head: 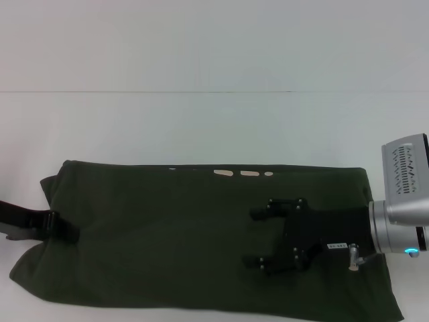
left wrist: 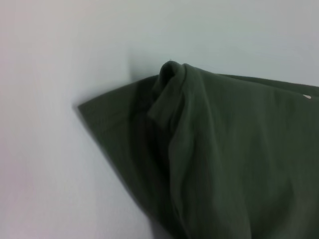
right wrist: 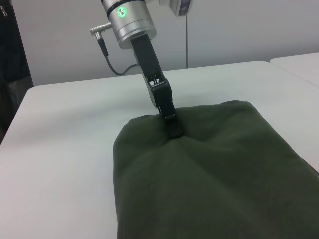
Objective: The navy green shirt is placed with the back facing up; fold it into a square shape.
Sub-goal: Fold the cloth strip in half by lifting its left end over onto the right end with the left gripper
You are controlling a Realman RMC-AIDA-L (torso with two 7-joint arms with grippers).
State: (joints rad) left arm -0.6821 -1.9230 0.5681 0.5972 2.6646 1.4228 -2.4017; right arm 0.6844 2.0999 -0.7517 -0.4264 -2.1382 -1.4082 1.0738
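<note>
A navy green shirt [head: 167,235] of soft, matte knit cloth lies folded into a long, wide band across a smooth white table [head: 201,127], its far edge showing three small cream marks [head: 241,173]. At the shirt's left end the cloth is bunched into a rounded ridge where the left gripper [head: 64,229], slim and black, is pinched closed on the fabric. Over the shirt's right half hovers the right gripper [head: 258,238], its two black fingers spread wide apart and holding nothing, on a silver cylindrical wrist [head: 395,225].
</note>
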